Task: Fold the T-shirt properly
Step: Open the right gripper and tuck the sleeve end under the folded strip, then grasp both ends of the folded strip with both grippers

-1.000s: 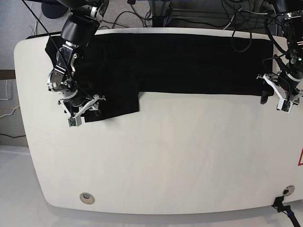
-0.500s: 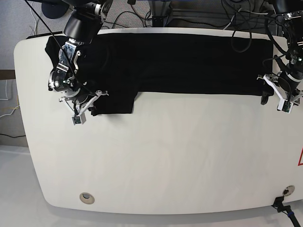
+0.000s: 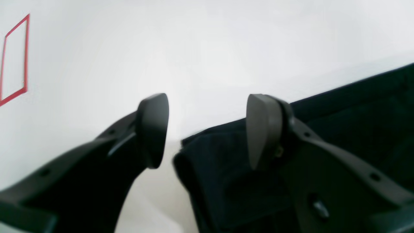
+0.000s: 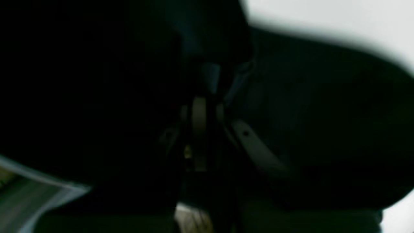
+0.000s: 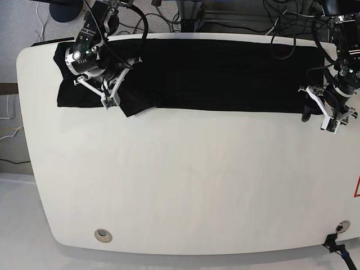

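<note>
Your T-shirt [image 5: 225, 73] lies as a long black band along the far edge of the white tabletop [image 5: 185, 180], reaching from the far left corner nearly to the right edge. Your right hand [image 5: 112, 95] sits over the shirt near that far left corner, pinched closed on a fold of the black cloth, and a loose flap pokes out toward the near side just beside it. Your left hand [image 5: 322, 115] hovers at the shirt's right end with its fingers [image 3: 263, 129] spread wide; the shirt's corner sits between them, ungripped. A red outline [image 3: 14, 61] marks the tabletop beyond.
</note>
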Robot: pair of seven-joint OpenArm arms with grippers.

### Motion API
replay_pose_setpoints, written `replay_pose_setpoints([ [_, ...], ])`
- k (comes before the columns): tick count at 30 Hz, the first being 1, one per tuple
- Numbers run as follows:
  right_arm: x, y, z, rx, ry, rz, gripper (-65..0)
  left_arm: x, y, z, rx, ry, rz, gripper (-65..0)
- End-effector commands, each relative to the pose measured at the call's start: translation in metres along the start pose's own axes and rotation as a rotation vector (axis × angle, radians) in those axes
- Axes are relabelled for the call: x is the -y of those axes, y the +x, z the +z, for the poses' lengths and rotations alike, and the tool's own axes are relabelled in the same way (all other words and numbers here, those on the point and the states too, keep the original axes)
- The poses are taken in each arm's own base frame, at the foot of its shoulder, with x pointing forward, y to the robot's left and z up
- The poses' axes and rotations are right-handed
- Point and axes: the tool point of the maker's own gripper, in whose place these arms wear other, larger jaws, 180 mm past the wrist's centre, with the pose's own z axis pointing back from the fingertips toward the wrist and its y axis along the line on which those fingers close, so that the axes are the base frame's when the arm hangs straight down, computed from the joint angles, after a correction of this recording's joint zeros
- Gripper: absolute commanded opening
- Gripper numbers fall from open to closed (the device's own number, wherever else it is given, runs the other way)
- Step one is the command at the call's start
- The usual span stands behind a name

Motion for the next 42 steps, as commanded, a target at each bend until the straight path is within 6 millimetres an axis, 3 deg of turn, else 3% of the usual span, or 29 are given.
replay_pose_setpoints([
  [1,-0.014,-0.030,0.002,-0.068,0.025,0.049,-65.0,-0.005,0.013,0.003,0.039,0.008,-0.017,-29.1],
  [5,-0.030,-0.052,0.001,-0.122,0.064,0.076,-65.0,-0.004,0.013,0.002,0.039,0.005,-0.018,-29.1],
  [9,-0.030,-0.054,0.001,-0.129,0.064,0.078,-64.5,0.000,0.013,0.001,0.036,-0.006,-0.021,-29.1],
  [14,-0.028,-0.050,0.001,-0.124,0.063,0.122,-33.2,0.000,0.012,0.001,0.035,-0.005,-0.021,-29.1],
  [16,-0.029,-0.041,0.000,-0.101,0.065,0.152,-25.5,0.000,0.012,0.001,0.035,-0.005,-0.021,-29.1],
  [17,-0.029,-0.030,0.000,-0.058,0.062,0.149,-24.8,0.000,0.012,0.001,0.035,-0.005,-0.021,-29.1],
  [23,-0.020,0.024,0.004,0.155,0.053,0.126,-27.9,0.001,0.015,0.003,0.042,-0.006,-0.025,-29.1],
  [28,-0.035,0.043,0.015,0.273,0.190,0.100,-30.4,0.014,0.031,0.015,0.086,-0.019,-0.078,-29.1],
  [32,-0.042,0.023,0.021,0.267,0.272,0.083,-37.6,0.034,0.018,0.028,0.058,-0.056,-0.107,-29.1],
  [35,-0.033,0.002,0.023,0.235,0.266,0.037,-49.0,0.048,-0.003,0.034,0.017,-0.080,-0.075,-29.5],
  [36,-0.031,-0.003,0.023,0.224,0.261,0.030,-53.9,0.051,-0.009,0.035,0.005,-0.084,-0.062,-31.4],
  [38,-0.027,-0.008,0.022,0.209,0.252,0.027,-63.9,0.058,-0.025,0.039,-0.034,-0.101,-0.049,-42.6],
  [41,-0.017,-0.018,0.017,0.163,0.213,0.043,-65.0,0.069,-0.038,0.039,-0.059,-0.119,-0.021,-63.8],
  [42,-0.014,-0.024,0.013,0.134,0.194,0.047,-65.0,0.072,-0.044,0.037,-0.069,-0.121,0.002,-65.0],
])
